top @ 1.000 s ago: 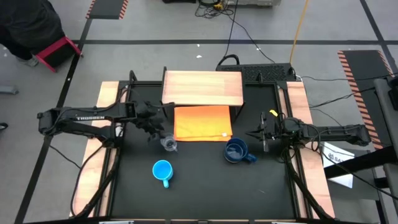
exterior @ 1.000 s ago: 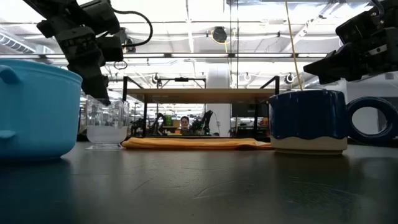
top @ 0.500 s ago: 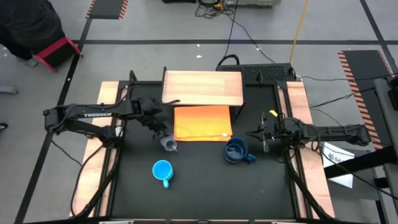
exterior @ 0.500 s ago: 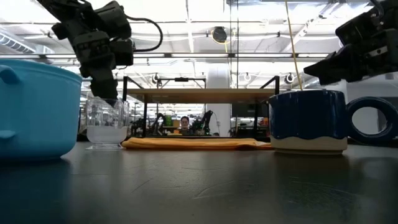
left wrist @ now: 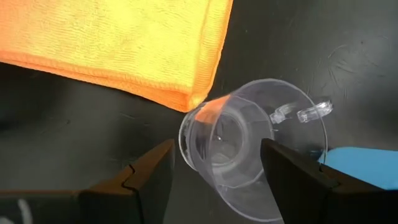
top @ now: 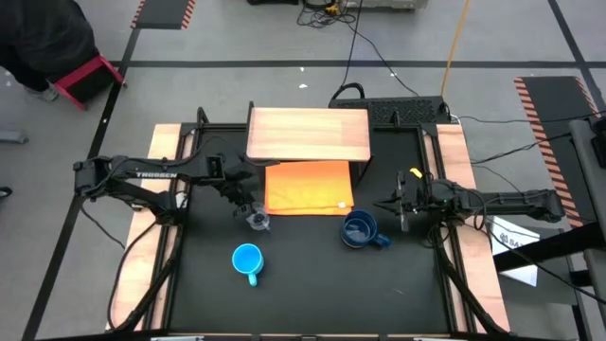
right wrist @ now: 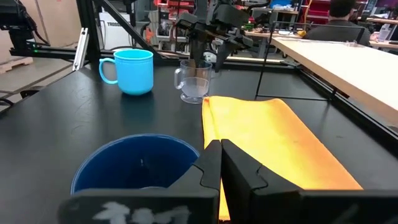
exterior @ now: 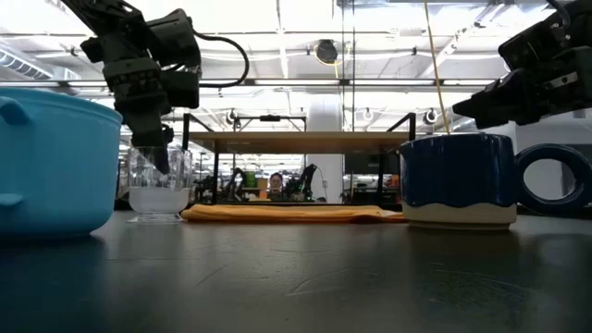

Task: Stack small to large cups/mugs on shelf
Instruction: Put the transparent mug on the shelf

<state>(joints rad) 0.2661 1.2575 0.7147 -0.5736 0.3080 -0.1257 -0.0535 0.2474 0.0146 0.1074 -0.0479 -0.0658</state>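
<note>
Left hand over the glass cup: risk of tipping it

The left hand (left wrist: 211, 180) hangs wide open around the glass cup (left wrist: 249, 152), holding nothing; the cup stands near the desk's (top: 303, 284) middle, just beside the orange cloth's (top: 309, 187) corner. If one finger comes down on the rim, the light cup may tip or slide. The right hand (top: 401, 210), shut and empty, waits near the right edge, beside the dark-blue mug (top: 359, 230).
</note>
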